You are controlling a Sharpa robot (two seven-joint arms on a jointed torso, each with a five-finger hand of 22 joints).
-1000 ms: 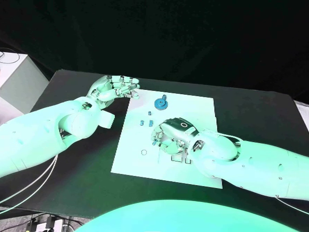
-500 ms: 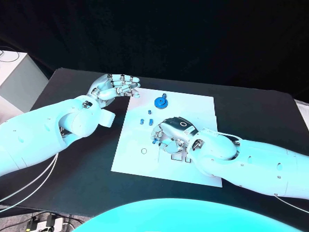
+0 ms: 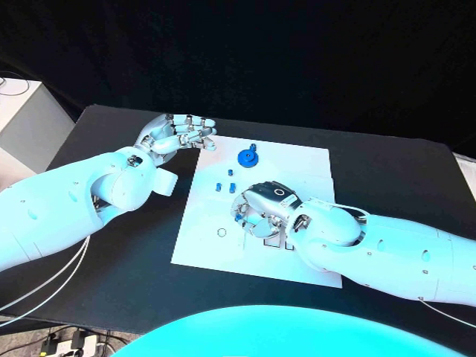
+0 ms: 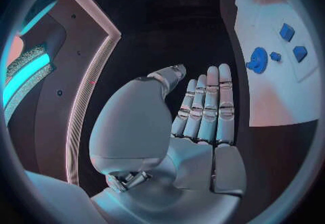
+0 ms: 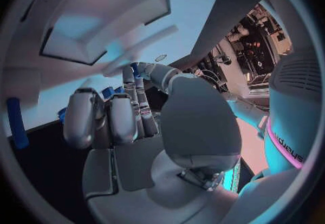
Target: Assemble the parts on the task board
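Curling downward over the middle of the white board (image 3: 303, 167), the fingers (image 3: 245, 212) of the right hand (image 3: 265, 208) are bunched close together above a small blue part (image 3: 239, 219) that shows at their tips. Whether they pinch that part or merely press on it cannot be told from the head view; the right wrist view shows the fingers (image 5: 125, 110) drawn in, with blue pieces (image 5: 108, 92) just beyond them, but the contact itself is hidden.

The left hand (image 3: 177, 136) is off the board's far left corner, above the black desk (image 3: 120, 260). From overhead its fingers look loosely curled, while the left wrist view shows them straight and side by side; it carries nothing.

Farther up the board lies a round blue disc (image 3: 248, 156) with a short peg (image 3: 254, 146) beside it, and between the disc and the right hand sit several small blue blocks (image 3: 225, 187). A small oval outline (image 3: 221, 233) marks the board's near left.

Judgement: the step in hand appears to be seating one small part into its place on the board. To do it well, the part should be kept upright and lined up square before pressing, with force applied straight down and gently. The neighbouring blocks are close and could be knocked by the knuckles.
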